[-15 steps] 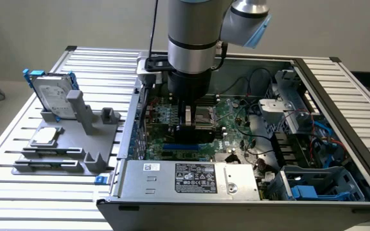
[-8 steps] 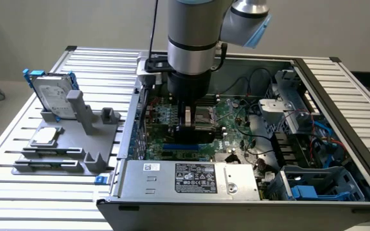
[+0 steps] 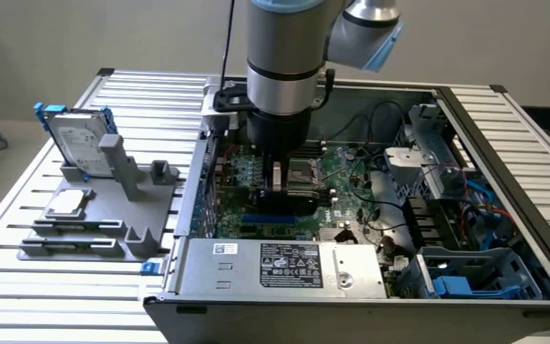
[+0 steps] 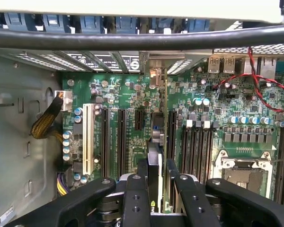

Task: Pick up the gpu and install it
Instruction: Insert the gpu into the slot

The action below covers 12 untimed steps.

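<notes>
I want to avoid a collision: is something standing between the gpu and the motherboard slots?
Nothing visible does. The gripper holds the gpu edge-on at the motherboard, whose nearby slots are bare.

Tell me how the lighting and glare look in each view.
Exterior view: soft, even light, though the arm shades the motherboard under the gripper. Wrist view: the pale case rim is washed out to white, the motherboard is evenly lit, and the gpu clamped in the gripper looks dark.
</notes>
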{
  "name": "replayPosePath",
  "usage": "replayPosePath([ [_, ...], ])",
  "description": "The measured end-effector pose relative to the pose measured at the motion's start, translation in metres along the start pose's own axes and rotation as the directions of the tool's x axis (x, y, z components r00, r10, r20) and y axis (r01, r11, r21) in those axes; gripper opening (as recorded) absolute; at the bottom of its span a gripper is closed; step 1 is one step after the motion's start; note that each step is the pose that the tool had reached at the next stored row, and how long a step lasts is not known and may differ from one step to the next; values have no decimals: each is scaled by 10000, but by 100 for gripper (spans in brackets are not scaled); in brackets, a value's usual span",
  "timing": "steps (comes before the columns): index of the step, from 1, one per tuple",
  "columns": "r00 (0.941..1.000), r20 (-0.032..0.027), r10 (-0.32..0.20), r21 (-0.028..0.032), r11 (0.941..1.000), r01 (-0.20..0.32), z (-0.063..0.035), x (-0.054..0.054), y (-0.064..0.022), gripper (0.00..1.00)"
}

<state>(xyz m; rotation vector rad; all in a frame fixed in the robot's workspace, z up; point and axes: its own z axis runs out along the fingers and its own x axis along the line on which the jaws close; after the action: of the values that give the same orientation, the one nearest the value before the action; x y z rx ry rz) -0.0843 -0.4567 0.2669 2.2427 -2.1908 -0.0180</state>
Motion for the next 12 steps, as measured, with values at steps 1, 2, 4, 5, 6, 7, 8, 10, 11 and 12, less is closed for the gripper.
replayPosePath([
  [1, 10000, 0, 32, 0, 10000, -32, 7, 3, 2, 26],
  [2, 10000, -1, 62, 0, 10000, -62, 12, 6, 3, 26],
  [4, 9999, 2, 116, 0, 9999, -116, 19, 12, 6, 26],
  [5, 9999, 4, 131, -1, 9999, -131, 22, 14, 7, 26],
  [6, 9999, 3, 137, -2, 9999, -137, 24, 16, 7, 26],
  [7, 9999, 2, 141, -3, 9999, -141, 25, 17, 7, 26],
  [8, 9999, 1, 142, -5, 9999, -142, 26, 18, 8, 26],
  [10, 9999, 1, 143, -7, 9999, -143, 27, 18, 10, 26],
  [11, 9999, 2, 142, -10, 9999, -142, 28, 19, 12, 26],
  [12, 9999, 2, 144, -12, 9999, -144, 29, 19, 15, 26],
])
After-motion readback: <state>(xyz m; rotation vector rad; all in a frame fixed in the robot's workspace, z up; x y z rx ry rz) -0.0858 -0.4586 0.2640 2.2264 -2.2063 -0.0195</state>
